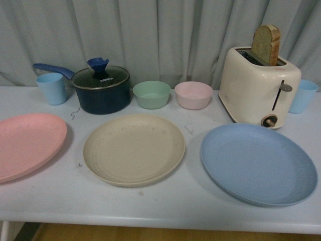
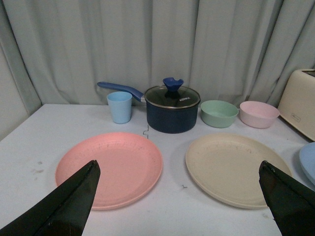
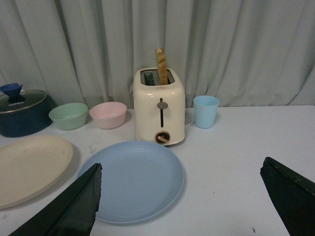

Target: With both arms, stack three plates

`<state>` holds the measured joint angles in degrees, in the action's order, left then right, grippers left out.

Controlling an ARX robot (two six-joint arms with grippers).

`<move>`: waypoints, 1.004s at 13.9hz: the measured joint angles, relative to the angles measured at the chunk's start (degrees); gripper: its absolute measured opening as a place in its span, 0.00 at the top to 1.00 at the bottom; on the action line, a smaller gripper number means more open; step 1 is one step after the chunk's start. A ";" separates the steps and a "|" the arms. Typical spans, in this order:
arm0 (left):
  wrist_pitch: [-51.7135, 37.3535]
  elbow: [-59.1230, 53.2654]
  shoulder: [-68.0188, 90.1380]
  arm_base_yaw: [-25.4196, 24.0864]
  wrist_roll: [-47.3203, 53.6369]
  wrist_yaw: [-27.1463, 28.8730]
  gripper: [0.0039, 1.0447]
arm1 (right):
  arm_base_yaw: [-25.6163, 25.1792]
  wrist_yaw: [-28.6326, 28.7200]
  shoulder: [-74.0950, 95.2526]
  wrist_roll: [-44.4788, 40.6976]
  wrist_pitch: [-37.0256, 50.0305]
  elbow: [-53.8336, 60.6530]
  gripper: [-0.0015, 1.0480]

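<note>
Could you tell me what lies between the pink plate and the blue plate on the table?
The beige plate lies between the pink plate and the blue plate, touching neither, as the front view shows.

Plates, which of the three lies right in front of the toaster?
The blue plate, on the right, just in front of the cream toaster. The beige plate lies mid-table, and the pink plate is far left.

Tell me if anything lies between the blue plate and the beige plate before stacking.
Nothing visible: only bare table separates the blue plate and beige plate. The green bowl, pink bowl and toaster stand farther back.
</note>
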<state>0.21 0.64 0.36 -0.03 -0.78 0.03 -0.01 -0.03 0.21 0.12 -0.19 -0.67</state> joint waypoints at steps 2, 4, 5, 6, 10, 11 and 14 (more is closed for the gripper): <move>0.02 0.00 0.02 0.00 0.00 0.00 0.06 | 0.00 0.00 0.00 0.00 0.00 0.00 0.06; 0.00 0.00 0.00 0.00 0.00 0.00 0.06 | 0.00 0.00 0.00 0.00 0.00 0.00 0.06; 0.02 0.02 0.02 0.00 0.00 0.00 0.06 | 0.00 0.00 0.00 0.00 0.00 0.00 0.06; 0.00 0.00 0.02 0.00 0.00 0.00 0.06 | 0.00 0.00 0.00 0.00 -0.02 0.00 0.06; 0.00 0.00 0.00 0.00 0.00 0.00 0.06 | 0.00 0.00 0.00 0.00 0.00 0.00 0.06; 0.00 0.00 0.00 0.00 0.00 0.00 0.06 | 0.00 0.00 0.00 0.00 -0.02 0.00 0.06; 0.02 0.00 0.02 0.00 0.00 0.00 0.06 | 0.00 0.00 0.00 0.00 -0.02 0.00 0.06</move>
<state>0.23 0.64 0.38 -0.03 -0.78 0.03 -0.01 -0.03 0.21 0.12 -0.21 -0.67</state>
